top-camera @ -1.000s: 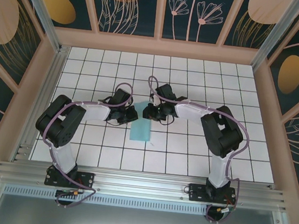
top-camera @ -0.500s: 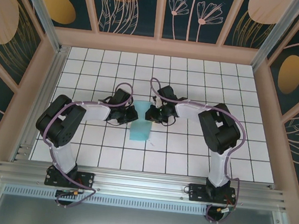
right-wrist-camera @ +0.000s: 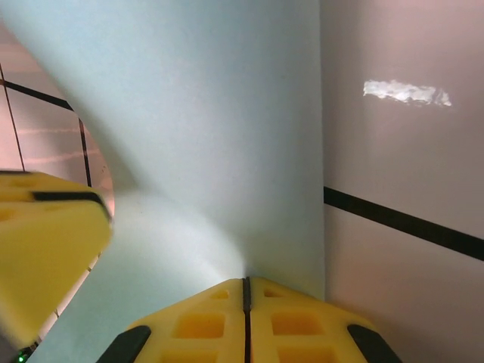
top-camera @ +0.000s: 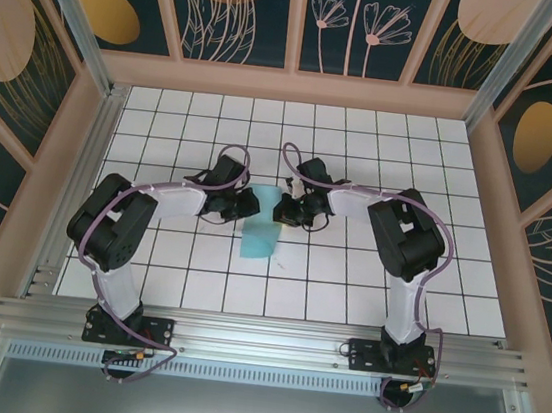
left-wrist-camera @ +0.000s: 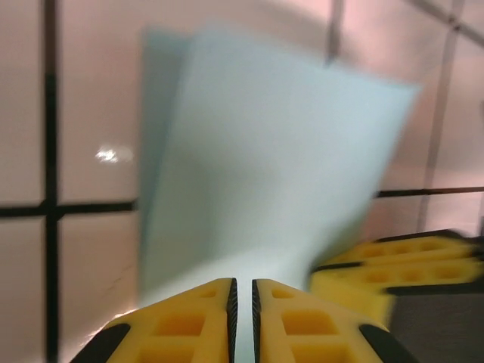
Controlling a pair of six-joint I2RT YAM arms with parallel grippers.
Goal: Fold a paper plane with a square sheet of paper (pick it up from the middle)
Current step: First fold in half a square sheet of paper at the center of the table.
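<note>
Folding underway: sheet of paper [top-camera: 259, 240] is pinched by right fingers only; a crease is judged due next.

Item one: the table [top-camera: 348, 276] I had before me, white tiles ruled by black grid lines. Item two: a pale wooden frame [top-camera: 291, 85] stood round it. Item three: dark teal wall panels [top-camera: 249, 12] bore leaves, flowers and orange ovals. Item four: an aluminium rail [top-camera: 259, 341] ran along my near edge.
</note>
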